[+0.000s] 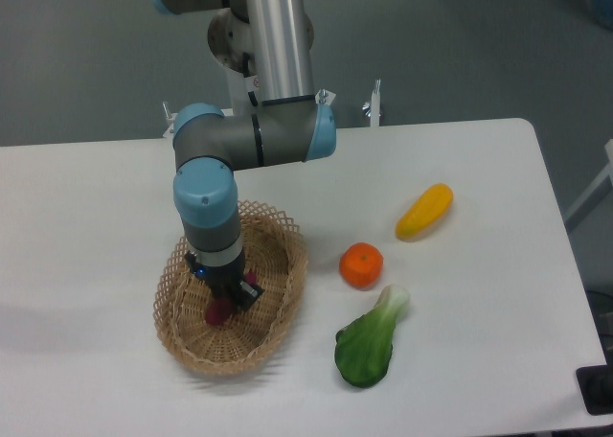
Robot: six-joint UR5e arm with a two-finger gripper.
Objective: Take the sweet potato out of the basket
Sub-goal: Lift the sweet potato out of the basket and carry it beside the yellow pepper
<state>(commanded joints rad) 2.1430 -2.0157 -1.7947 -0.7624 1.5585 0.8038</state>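
Sweet potato (219, 311) lies inside the basket (278, 236), mostly hidden under the end effector (230, 298), whose fingers appear pinched around it, though the view there is cramped. To the basket's right on the white surface (479, 312) sit an orange (361, 265), a leafy green (369, 341) and, farther right, a yellow vegetable (424, 211).

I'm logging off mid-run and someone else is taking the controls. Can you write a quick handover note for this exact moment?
Gripper: down inside the wicker basket, right over the sweet potato; jaw state cannot be read from this view.
Sweet potato: in the basket, mostly hidden under the gripper, only a reddish-purple end showing.
Done: arm lowered onto the sweet potato.
Left: confirm the grasp, then lift the sweet potato clear of the basket.
Outside the basket on the table: orange fruit, yellow vegetable, bok choy.
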